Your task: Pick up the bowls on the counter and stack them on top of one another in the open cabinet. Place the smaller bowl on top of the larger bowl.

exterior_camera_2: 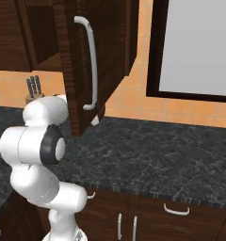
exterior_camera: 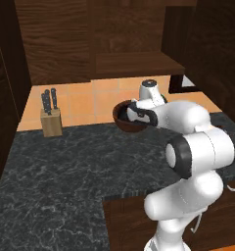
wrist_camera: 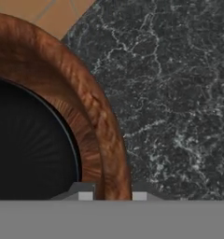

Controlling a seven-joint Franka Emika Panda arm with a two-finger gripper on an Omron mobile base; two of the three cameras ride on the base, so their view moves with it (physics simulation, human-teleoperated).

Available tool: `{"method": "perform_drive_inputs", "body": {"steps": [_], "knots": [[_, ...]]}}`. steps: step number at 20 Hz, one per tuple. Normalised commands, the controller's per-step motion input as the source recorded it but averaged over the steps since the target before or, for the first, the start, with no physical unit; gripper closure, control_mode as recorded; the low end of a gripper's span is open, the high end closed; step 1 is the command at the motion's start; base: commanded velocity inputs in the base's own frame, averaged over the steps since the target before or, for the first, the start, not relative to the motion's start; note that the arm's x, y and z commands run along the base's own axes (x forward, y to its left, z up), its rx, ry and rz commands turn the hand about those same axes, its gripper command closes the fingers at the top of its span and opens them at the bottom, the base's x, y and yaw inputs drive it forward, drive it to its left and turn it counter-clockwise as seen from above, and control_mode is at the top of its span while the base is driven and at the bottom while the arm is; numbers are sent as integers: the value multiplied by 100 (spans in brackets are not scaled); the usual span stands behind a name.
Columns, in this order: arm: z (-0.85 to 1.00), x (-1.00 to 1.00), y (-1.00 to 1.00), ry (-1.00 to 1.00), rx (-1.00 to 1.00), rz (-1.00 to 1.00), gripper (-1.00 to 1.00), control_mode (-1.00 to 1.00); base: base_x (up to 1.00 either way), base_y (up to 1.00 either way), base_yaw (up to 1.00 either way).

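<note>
Now the gripper (wrist_camera: 112, 195) sits right over the rim of the larger bowl (wrist_camera: 102, 116), with 1 finger tip on each side of the wooden wall. The jaws are open about as wide as the rim, and I cannot tell if they squeeze it yet. The smaller bowl (wrist_camera: 30, 149) already sits inside the brown one. Both bowls are up off the counter (exterior_camera: 65, 162), near the tiled wall. The open cabinet (exterior_camera: 134, 63) waits above them, so I think the lift goes straight up.
</note>
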Motion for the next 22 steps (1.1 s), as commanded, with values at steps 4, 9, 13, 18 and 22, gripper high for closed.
{"method": "perform_drive_inputs", "body": {"steps": [4, 9, 13, 18, 22], "knots": [[100, -87, -1, -26, 0, -10, 100, -100, 0, 0, 0], [100, -93, 0, -22, 0, -9, 100, -100, 0, 0, 0], [100, -69, 0, -15, 0, -11, 100, -100, 0, 0, 0], [100, -38, 0, -17, 0, -11, 100, -100, 0, 0, 0], [100, -14, 0, -13, 0, -10, 100, -100, 0, 0, 0]]}}
